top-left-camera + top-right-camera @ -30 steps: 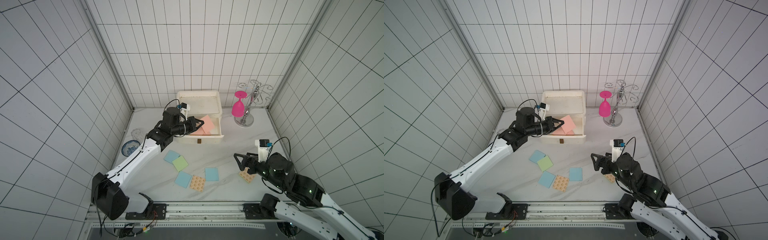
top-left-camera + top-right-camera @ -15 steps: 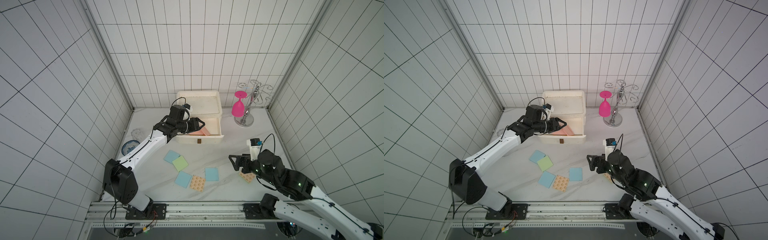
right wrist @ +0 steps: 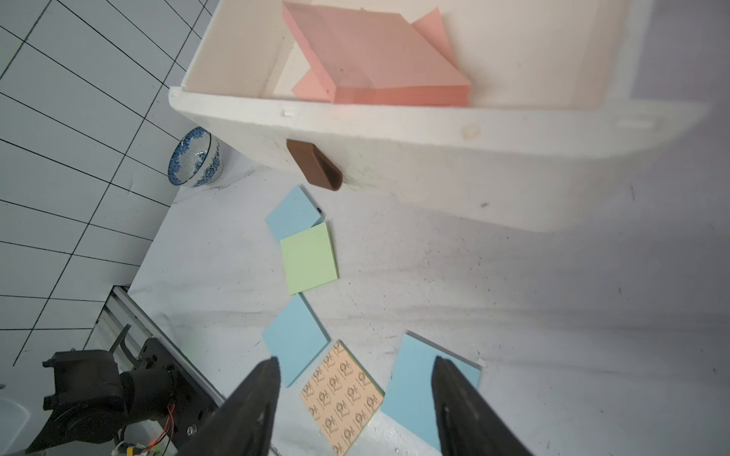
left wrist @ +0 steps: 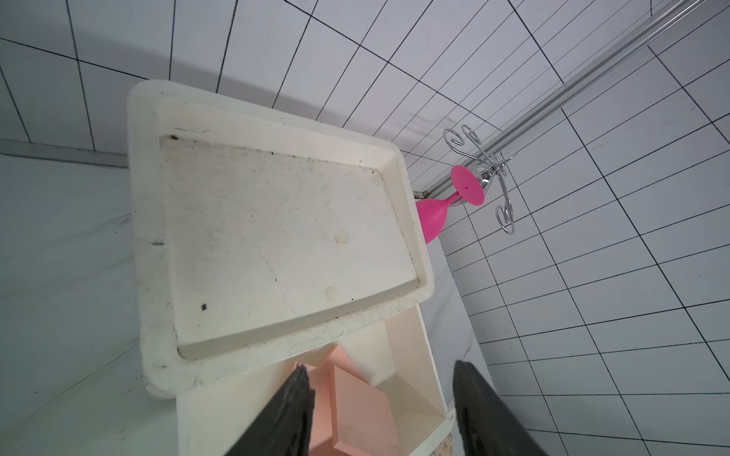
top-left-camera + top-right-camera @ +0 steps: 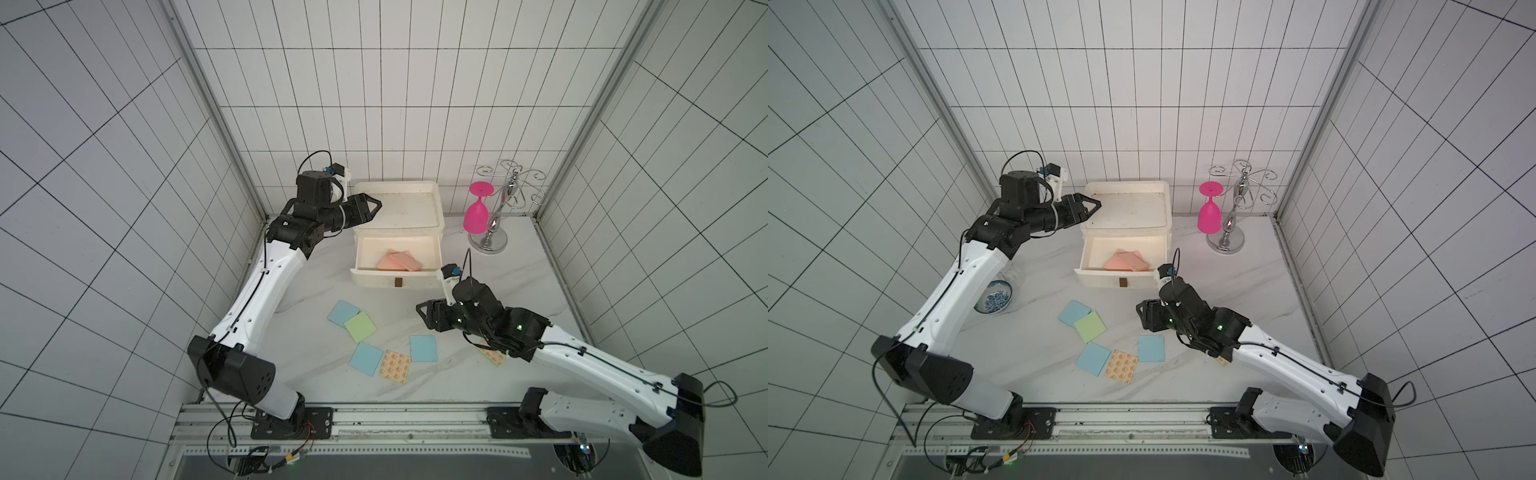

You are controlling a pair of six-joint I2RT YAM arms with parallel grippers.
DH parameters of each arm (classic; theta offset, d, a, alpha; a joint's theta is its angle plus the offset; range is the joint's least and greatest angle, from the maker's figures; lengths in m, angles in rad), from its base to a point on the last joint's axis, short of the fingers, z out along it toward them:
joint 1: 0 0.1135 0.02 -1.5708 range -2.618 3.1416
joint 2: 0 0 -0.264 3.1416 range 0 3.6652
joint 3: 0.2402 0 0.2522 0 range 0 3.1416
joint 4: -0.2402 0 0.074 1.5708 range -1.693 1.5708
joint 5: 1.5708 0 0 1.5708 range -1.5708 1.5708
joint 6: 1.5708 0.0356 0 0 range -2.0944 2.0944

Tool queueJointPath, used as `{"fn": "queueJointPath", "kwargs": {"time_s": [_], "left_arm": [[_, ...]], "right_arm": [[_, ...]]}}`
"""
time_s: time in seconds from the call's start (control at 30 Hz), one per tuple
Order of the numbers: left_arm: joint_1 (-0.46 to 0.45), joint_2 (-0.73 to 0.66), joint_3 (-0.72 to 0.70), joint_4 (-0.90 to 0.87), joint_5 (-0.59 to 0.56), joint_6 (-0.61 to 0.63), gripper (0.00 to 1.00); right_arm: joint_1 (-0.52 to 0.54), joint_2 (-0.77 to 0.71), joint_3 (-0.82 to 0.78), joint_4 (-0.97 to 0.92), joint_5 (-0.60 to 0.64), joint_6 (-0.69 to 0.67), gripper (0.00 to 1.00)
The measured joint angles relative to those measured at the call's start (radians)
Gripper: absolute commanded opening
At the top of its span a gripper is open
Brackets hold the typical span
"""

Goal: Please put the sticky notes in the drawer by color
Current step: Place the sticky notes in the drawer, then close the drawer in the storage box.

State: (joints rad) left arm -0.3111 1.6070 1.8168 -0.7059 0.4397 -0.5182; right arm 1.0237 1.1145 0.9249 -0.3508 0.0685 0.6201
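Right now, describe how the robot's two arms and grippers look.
Both match: the left arm and right arm have white shell links and black joint housings. The left gripper and right gripper are black with tapering fingers. Thin black cables loop outside, and small green lights glow on the right arm.

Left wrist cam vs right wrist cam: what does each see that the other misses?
Left wrist only: the chest's recessed top, the pink goblet and the wire rack. Right wrist only: the light blue pads, the green pad, the blue-and-white bowl and the drawer's brown handle. Both: the open drawer with the salmon-pink pads inside.
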Motion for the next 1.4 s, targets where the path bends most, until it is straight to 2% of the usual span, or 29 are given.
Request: {"fn": "queueJointPath", "kwargs": {"time_s": [0.17,0.47,0.93,1.2,1.4], "left_arm": [[-0.002,0.171,0.164,-0.08,0.019,0.014,0.59],[-0.002,0.317,0.209,-0.123,0.017,0.014,0.59],[-0.005,0.373,0.22,-0.099,0.028,0.03,0.59],[-0.004,0.39,0.222,-0.06,0.053,0.033,0.58],[-0.004,0.392,0.222,-0.056,0.061,0.033,0.58]], "right_arm": [[-0.008,0.089,0.037,0.108,0.045,0.0,0.54],[-0.093,0.237,0.112,0.209,0.04,0.005,0.53],[-0.212,0.329,0.229,0.18,-0.038,-0.006,0.52],[-0.183,0.384,0.234,0.222,-0.065,0.006,0.52],[-0.125,0.489,0.261,0.256,-0.06,0.009,0.48]]}}
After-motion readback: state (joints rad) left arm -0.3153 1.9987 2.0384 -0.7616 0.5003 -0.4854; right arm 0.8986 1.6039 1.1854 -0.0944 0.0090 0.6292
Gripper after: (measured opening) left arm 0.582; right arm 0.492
